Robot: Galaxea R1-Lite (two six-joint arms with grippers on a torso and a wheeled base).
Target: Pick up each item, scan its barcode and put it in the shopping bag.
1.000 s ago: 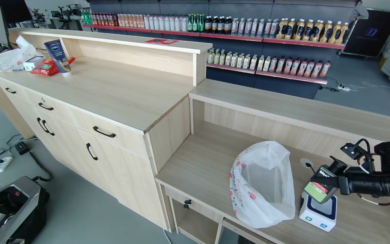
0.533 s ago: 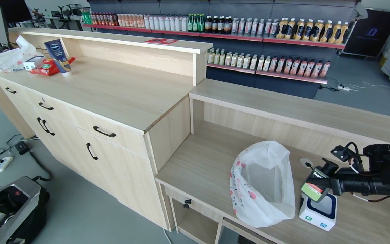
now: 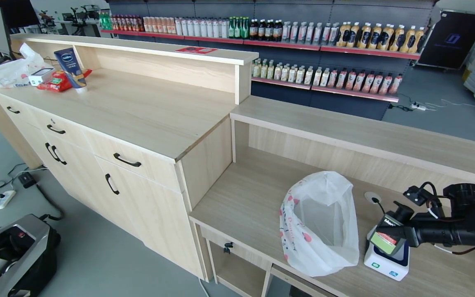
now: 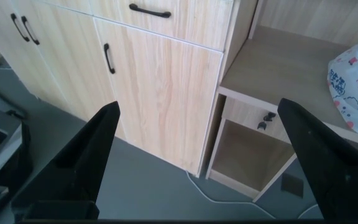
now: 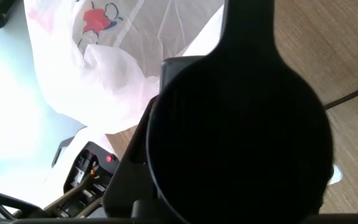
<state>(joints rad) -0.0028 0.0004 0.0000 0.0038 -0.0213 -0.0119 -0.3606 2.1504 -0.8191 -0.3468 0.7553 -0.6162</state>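
Note:
My right gripper (image 3: 403, 234) is shut on a dark item (image 3: 387, 238) with a green and red label, held low over the white scanner (image 3: 386, 264) on the low counter. The same item (image 5: 238, 137) looms as a dark round shape close to the right wrist camera, with the shopping bag (image 5: 117, 68) behind it. The white shopping bag (image 3: 320, 222) stands open just left of the scanner. My left gripper (image 4: 201, 168) is open with nothing between its fingers, facing the cabinet doors, and the bag (image 4: 356, 81) lies far off it.
On the far left of the tall counter (image 3: 138, 111) stand a blue tube (image 3: 70, 66), red packets (image 3: 58, 81), a small white box (image 3: 41, 75) and a crumpled white bag (image 3: 6, 72). Shelves of bottles (image 3: 303, 37) line the back wall. A cable hole (image 3: 372, 198) sits behind the scanner.
My right gripper has come down with the dark item, first shifting slightly left, and now holds it close above the scanner. The bag and counter items have not moved.

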